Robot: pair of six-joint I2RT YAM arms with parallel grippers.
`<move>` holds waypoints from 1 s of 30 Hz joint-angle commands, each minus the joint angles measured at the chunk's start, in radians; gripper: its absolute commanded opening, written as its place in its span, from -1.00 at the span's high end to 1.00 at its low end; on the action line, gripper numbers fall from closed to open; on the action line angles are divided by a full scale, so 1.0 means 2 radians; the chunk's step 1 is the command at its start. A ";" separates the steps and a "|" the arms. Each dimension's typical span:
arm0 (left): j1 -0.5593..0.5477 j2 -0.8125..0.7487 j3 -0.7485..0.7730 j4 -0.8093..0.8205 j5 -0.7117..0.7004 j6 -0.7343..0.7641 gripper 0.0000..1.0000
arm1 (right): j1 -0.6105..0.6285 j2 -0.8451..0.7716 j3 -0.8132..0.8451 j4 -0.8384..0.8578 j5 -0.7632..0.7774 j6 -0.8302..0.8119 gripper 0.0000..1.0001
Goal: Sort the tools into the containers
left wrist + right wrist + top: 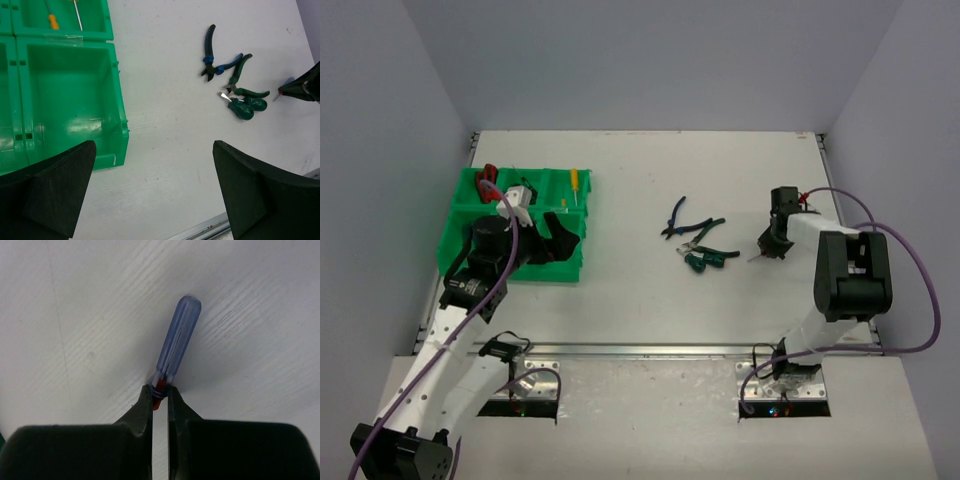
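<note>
Quick count: the right gripper [160, 392] is clamped tight on one blue-handled screwdriver [177, 337], pinching it at the red collar just below the clear blue handle. That's low over the right side of the table [640, 170], well away from the green bin tray [117, 107]. Can't tell if the handle is touching the surface or just off it. Four tools lie loose mid-table, bunched close together: one blue pliers, one green pliers and two green-handled screwdrivers [241, 70] [245, 109]. The left gripper [154, 150] hangs with its jaws spread wide and nothing between them, over the tray's near right corner. In the tray I count one yellow-handled screwdriver [52, 21], with a second thin shaft [78, 17] beside it in the same back compartment, plus some red-handled tool [486, 178] in the far left compartment. Can't count those, the arm's in the way.
</note>
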 commanded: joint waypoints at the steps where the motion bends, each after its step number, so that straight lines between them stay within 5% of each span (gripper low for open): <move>1: -0.005 0.012 0.006 0.047 0.040 -0.034 -1.00 | 0.014 -0.088 -0.049 0.061 -0.040 -0.049 1.00; 7: -0.006 0.050 -0.038 0.229 0.177 -0.162 -1.00 | 0.152 -0.191 -0.079 0.127 -0.042 -0.173 1.00; 11: -0.024 0.103 -0.068 0.400 0.248 -0.256 -1.00 | 0.218 -0.235 -0.089 0.201 -0.223 -0.234 1.00; 14: -0.068 0.137 -0.068 0.477 0.246 -0.279 -1.00 | 0.248 -0.255 -0.102 0.277 -0.390 -0.229 1.00; 17: -0.102 0.174 -0.063 0.509 0.231 -0.281 -1.00 | 0.274 -0.268 -0.106 0.335 -0.449 -0.196 1.00; 23: -0.136 0.219 -0.054 0.583 0.211 -0.290 -0.82 | 0.305 -0.256 -0.096 0.392 -0.500 -0.167 1.00; 30: -0.158 0.257 -0.042 0.610 0.190 -0.293 -0.32 | 0.330 -0.243 -0.087 0.422 -0.512 -0.152 1.00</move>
